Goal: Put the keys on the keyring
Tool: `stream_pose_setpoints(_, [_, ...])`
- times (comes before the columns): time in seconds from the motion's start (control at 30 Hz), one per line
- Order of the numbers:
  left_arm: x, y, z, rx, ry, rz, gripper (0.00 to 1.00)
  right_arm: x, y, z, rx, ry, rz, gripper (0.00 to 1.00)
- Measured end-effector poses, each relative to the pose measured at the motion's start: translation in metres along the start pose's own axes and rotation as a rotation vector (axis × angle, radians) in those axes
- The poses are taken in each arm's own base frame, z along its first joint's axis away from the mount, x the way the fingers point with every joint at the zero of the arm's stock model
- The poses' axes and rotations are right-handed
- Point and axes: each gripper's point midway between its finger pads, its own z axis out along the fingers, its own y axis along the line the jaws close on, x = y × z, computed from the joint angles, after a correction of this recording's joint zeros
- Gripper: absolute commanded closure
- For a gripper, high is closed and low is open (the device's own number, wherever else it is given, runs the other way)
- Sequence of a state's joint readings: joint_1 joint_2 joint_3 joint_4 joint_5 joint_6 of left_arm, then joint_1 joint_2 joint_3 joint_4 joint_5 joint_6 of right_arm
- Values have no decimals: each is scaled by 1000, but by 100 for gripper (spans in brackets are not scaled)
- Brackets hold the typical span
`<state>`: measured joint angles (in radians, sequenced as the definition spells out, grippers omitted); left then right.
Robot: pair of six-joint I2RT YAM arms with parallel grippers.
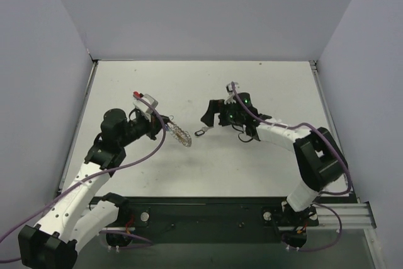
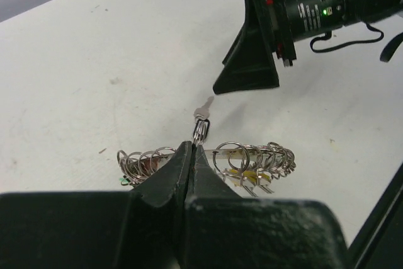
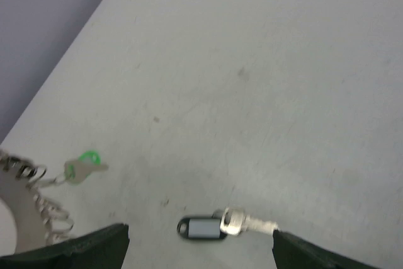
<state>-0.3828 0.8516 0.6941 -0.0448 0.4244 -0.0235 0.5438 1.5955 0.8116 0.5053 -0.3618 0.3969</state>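
Your left end effector (image 2: 192, 163) is clamped on the keyring (image 2: 249, 155), steadying it left of centre in the overhead view so the wide-open right end effector (image 1: 211, 118) can work the tagged key (image 3: 211, 226) beside it.

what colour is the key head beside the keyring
Silver key head, clearest in right wrist view.
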Motion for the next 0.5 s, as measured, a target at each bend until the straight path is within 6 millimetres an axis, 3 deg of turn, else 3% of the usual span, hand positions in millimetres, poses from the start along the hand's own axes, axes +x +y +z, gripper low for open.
stream_pose_setpoints(0.13, [-2,24,-5,-87,-8,-5,100,-59,-15,31,66,-40,6,6])
stream_pose_setpoints(0.17, [-2,30,-6,-106,-10,-8,100,-77,-16,37,75,-59,-2,16])
stream_pose_setpoints(0.2, [-2,35,-7,-124,-12,-10,100,-92,-16,43,79,-72,-13,17])
stream_pose_setpoints(0.27, [-3,41,-9,-148,-13,-12,100,-106,-13,50,84,-71,-42,23])
stream_pose_setpoints(0.37, [-5,41,-11,-156,-23,-9,100,-95,-14,60,97,3,-80,27])
stream_pose_setpoints(0.5, [-13,38,-16,-155,-50,1,100,-50,-20,70,127,168,-107,26])
